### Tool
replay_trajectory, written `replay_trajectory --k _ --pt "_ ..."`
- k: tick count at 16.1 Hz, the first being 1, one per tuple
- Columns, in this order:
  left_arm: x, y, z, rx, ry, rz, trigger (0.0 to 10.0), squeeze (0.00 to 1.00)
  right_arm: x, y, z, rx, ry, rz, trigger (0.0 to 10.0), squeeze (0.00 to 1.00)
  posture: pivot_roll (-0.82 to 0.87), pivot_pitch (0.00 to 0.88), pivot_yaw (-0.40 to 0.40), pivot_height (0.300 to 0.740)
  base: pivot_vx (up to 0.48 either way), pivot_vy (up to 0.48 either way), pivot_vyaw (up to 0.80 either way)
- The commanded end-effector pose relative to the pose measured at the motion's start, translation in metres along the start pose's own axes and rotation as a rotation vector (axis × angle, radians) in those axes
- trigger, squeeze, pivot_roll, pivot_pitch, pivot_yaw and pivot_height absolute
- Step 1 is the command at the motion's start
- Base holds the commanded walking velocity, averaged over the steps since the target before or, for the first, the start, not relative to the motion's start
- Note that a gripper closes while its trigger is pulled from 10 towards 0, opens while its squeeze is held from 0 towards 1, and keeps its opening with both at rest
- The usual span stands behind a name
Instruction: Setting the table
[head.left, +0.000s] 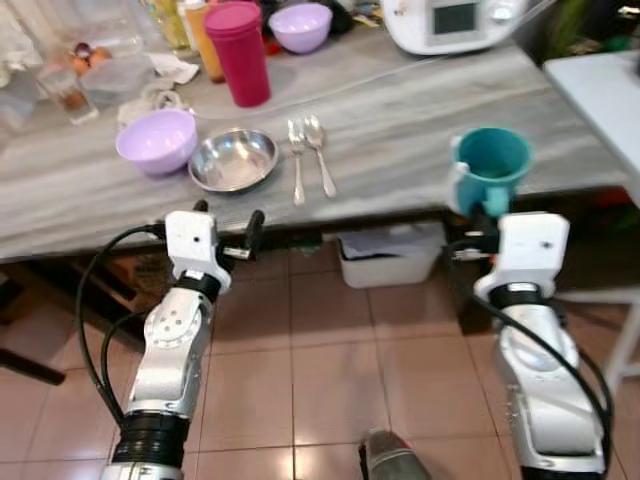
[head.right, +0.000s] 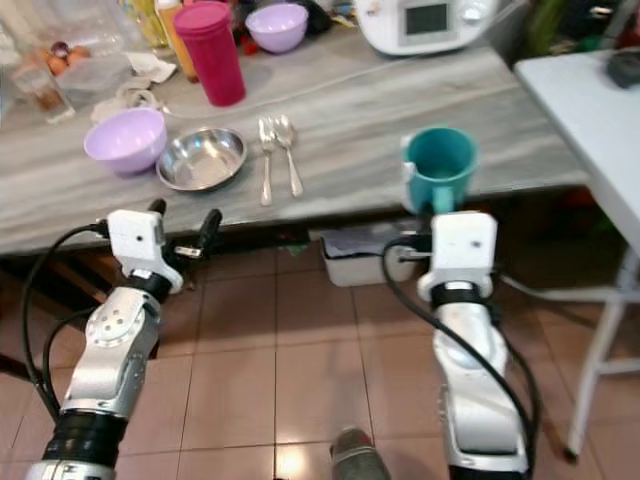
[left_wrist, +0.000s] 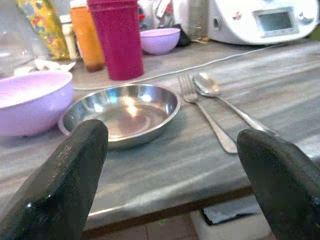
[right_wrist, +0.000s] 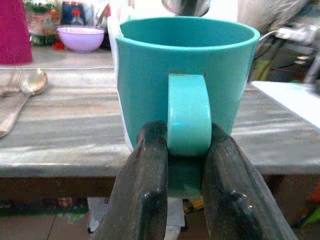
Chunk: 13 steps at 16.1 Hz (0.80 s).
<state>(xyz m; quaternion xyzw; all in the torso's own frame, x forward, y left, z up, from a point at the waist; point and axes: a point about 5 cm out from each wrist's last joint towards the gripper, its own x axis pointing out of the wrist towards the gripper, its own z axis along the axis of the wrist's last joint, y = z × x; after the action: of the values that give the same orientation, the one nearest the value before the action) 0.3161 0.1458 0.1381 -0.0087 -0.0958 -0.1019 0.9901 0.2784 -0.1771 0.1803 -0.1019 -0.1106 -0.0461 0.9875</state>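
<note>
Two black fingers of our right gripper (right_wrist: 182, 187) pinch the handle of a smooth teal mug (head.left: 495, 165), upright at the marble-look table (head.left: 420, 130) edge. Our left gripper (head.left: 228, 228) gapes, holding nothing, before a shallow steel bowl (head.left: 233, 160), lilac plastic bowl (head.left: 157, 140), fork (head.left: 296, 160) and spoon (head.left: 320, 152).

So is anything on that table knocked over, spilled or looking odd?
Nothing stands out. The purple bowl, steel dish, fork and spoon lie neatly in a row on the grey table, with no spill visible. The teal mug is upright, held by its handle in the right gripper; the left gripper is open.
</note>
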Motion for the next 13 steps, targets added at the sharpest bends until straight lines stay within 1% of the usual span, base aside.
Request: replay_trajectory --k 1,2,4,6,7,10,11,13 --pt "-0.004 0.007 0.001 0.026 0.004 0.022 10.0 0.00 -0.001 0.003 0.007 0.012 -0.035 0.012 10.0 0.00 -0.33 0.173 0.115 0.740 0.285 0.000 0.00" --pt "-0.010 0.011 0.003 0.043 0.003 0.034 10.0 0.00 -0.003 0.000 0.007 -0.002 -0.037 0.007 10.0 0.00 -0.32 0.174 0.114 0.740 0.251 0.000 0.00" --pt "-0.016 0.008 0.004 0.061 0.002 0.032 10.0 0.00 -0.004 -0.002 0.007 -0.019 -0.044 0.003 10.0 0.00 -0.32 0.174 0.112 0.740 0.000 0.000 0.00" --pt "-0.017 0.003 0.002 0.056 0.007 0.012 10.0 0.00 -0.004 -0.003 0.008 -0.023 -0.049 0.006 10.0 0.00 -0.32 0.172 0.106 0.740 0.000 0.000 0.00" --pt "-0.018 0.000 -0.002 0.060 0.026 -0.017 10.0 0.00 -0.004 -0.003 0.009 -0.033 -0.055 0.017 10.0 0.00 -0.32 0.172 0.106 0.740 0.000 0.000 0.00" --pt "-0.017 -0.001 -0.001 0.064 0.028 -0.034 10.0 0.00 -0.004 -0.005 0.010 -0.046 -0.060 0.024 10.0 0.00 -0.32 0.169 0.109 0.740 0.000 0.000 0.00" --pt "-0.015 -0.002 0.000 0.059 0.028 -0.035 10.0 0.00 -0.003 -0.008 0.010 -0.053 -0.060 0.006 10.0 0.00 -0.32 0.169 0.109 0.740 0.000 0.000 0.40" --pt "-0.015 -0.005 0.000 0.045 0.025 -0.053 10.0 0.00 -0.004 -0.008 0.009 -0.050 -0.058 -0.002 10.0 0.00 -0.32 0.169 0.109 0.740 0.000 0.000 0.50"
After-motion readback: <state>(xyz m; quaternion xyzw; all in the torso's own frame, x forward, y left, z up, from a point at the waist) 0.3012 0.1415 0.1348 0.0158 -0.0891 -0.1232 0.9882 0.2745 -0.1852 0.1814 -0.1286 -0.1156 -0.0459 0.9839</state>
